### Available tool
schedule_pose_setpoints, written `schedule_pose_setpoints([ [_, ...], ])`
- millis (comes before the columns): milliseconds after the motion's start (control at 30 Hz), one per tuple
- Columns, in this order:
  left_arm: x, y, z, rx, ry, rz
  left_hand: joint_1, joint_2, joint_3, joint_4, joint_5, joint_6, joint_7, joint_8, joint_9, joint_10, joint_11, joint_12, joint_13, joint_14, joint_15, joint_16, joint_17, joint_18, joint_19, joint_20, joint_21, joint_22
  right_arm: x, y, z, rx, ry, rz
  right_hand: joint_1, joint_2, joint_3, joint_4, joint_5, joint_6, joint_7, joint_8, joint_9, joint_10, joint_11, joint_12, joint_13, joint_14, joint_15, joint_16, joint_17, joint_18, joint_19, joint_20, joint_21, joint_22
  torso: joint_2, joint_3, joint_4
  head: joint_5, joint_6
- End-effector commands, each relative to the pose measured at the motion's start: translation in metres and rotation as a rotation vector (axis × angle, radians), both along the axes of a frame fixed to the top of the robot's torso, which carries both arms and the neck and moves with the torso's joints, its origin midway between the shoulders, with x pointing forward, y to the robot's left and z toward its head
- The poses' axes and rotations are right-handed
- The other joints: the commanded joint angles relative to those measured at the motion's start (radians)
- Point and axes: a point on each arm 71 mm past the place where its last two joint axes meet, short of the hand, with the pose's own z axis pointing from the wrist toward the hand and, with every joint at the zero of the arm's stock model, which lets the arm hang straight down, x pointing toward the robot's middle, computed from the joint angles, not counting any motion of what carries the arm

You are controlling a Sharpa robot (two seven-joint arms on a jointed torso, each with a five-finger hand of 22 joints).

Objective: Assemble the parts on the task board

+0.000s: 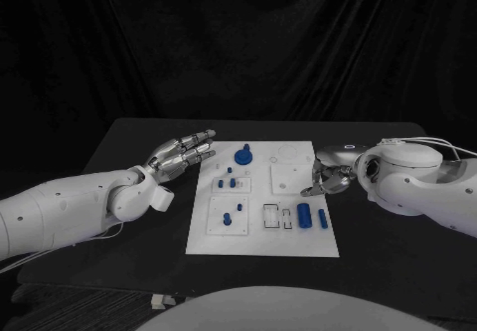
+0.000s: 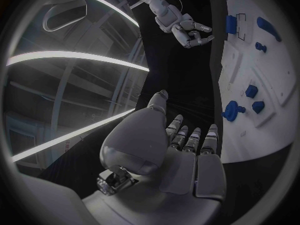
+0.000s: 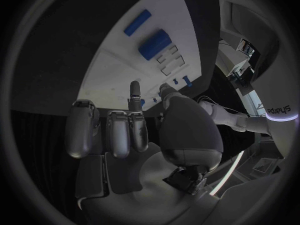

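Observation:
The white task board lies mid-table. On it are a blue knobbed disc, small blue pegs standing in square insets, a thick blue cylinder and a slim blue bar near its right edge. My left hand hovers off the board's far left corner, fingers stretched out and apart, holding nothing. My right hand sits at the board's right edge with its fingers curled in and nothing visible in them. The right wrist view shows the cylinder and the bar beyond that hand.
Two empty rectangular slots lie left of the cylinder. Black table surrounds the board on all sides, with a dark curtain behind. The left wrist view shows the board, the knobbed disc and my right hand.

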Motion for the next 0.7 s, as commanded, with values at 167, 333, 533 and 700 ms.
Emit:
schedule_pose_setpoints([
  [167,0.001,0.000,0.001,-0.009,-0.018,0.019,-0.013,-0.001,-0.003,0.001,0.006,0.011,0.002,0.005,0.001,0.002,0.007,0.005,0.001,0.004,0.008,0.003,0.002,0.018,-0.001,0.009,0.007,0.003,-0.002,-0.006,-0.015,-0.111,0.095,-0.132,-0.201,-0.001,0.002,0.012,-0.043,0.146,-0.059,0.105,0.169,0.106,-0.053,0.020,0.263,0.082,-0.055,-0.019,0.165,-0.014,0.049,-0.049,0.049,0.211,0.002,0.0006,-0.0001,-0.019,0.000],
  [333,0.002,0.000,0.001,-0.010,-0.020,0.019,-0.013,-0.001,-0.002,0.000,0.006,0.011,0.002,0.005,0.001,0.003,0.008,0.005,0.001,0.004,0.008,0.004,0.002,0.018,-0.001,0.010,0.007,0.003,-0.002,-0.003,-0.018,-0.107,0.101,-0.165,-0.215,0.009,0.004,0.011,-0.060,0.108,-0.081,0.215,0.377,0.106,-0.068,0.020,0.263,0.080,-0.072,-0.032,0.143,-0.012,0.044,-0.066,0.046,0.208,0.001,0.0004,0.0010,-0.019,0.000],
  [533,0.002,0.001,0.001,-0.009,-0.020,0.020,-0.012,0.000,-0.001,0.000,0.008,0.014,0.004,0.006,0.001,0.003,0.010,0.006,0.001,0.005,0.008,0.004,0.002,0.018,0.000,0.011,0.007,0.003,-0.002,-0.001,-0.023,-0.090,0.098,-0.185,-0.230,0.067,-0.011,0.010,-0.036,0.055,-0.086,0.283,0.544,0.106,-0.078,0.020,0.263,0.077,-0.074,-0.043,0.119,-0.008,0.038,-0.069,0.033,0.203,0.001,0.0001,0.0010,-0.013,0.000],
  [700,0.002,0.001,0.001,-0.009,-0.018,0.019,-0.012,0.000,-0.001,0.000,0.008,0.014,0.004,0.006,0.001,0.003,0.010,0.006,0.001,0.005,0.008,0.004,0.002,0.018,0.000,0.011,0.007,0.003,-0.003,0.001,-0.026,-0.068,0.110,-0.199,-0.228,0.076,-0.024,0.009,-0.034,0.040,-0.088,0.298,0.599,0.106,-0.081,0.020,0.263,0.076,-0.075,-0.046,0.113,-0.007,0.037,-0.071,0.030,0.202,0.001,-0.0002,0.0016,-0.015,0.000],
])
